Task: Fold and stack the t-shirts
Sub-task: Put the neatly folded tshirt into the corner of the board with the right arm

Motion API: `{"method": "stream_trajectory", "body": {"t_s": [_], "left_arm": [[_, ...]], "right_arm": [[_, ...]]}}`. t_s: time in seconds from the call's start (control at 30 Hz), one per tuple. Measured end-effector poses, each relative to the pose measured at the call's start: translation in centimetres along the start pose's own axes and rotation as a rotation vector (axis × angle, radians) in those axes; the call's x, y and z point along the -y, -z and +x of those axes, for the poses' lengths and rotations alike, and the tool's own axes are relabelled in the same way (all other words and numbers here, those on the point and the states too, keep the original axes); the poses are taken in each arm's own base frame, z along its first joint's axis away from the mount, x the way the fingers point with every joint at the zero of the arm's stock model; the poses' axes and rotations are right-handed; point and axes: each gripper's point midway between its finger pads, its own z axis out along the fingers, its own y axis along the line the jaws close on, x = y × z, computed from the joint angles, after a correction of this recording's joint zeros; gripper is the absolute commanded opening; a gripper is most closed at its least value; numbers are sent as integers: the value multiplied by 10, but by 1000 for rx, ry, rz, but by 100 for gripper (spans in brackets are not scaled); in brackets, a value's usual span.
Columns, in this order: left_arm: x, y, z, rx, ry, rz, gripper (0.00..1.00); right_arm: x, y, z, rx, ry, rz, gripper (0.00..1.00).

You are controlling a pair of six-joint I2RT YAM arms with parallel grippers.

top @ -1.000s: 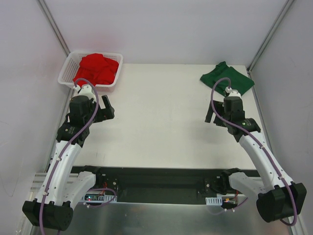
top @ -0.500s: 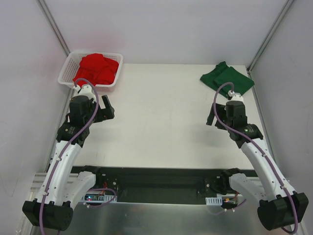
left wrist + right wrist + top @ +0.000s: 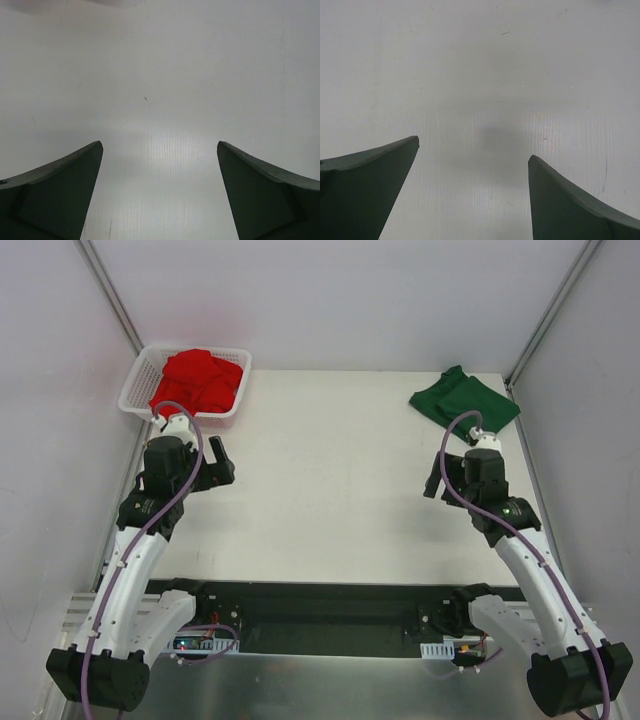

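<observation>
A bright red t-shirt [image 3: 199,379] lies crumpled in the white mesh basket [image 3: 135,390] at the table's far left corner. A dark green t-shirt [image 3: 464,401] lies flattened at the far right corner. My left gripper [image 3: 220,462] hangs open just in front of the basket, pointing toward the table's middle. In the left wrist view the left gripper [image 3: 159,143] shows only bare white table between its fingers. My right gripper [image 3: 432,478] is open a short way in front of the green t-shirt. The right wrist view of the right gripper [image 3: 474,147] also shows bare table, and neither wrist view shows a shirt.
The white table [image 3: 330,480] is bounded by grey walls on the left, right and back. A black rail with the two arm bases [image 3: 330,610] runs along the near edge.
My right arm has drawn back a little toward the near edge and to the right, away from the green t-shirt. The left arm has not moved. Both grippers stay open.
</observation>
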Motion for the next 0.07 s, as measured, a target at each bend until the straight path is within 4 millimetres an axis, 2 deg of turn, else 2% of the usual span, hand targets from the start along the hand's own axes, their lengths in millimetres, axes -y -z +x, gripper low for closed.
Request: {"method": "stream_trajectory", "body": {"t_s": [0.07], "left_arm": [[1, 0, 1, -4, 0, 5, 99]], "right_arm": [[0, -1, 1, -3, 1, 1, 96]]}}
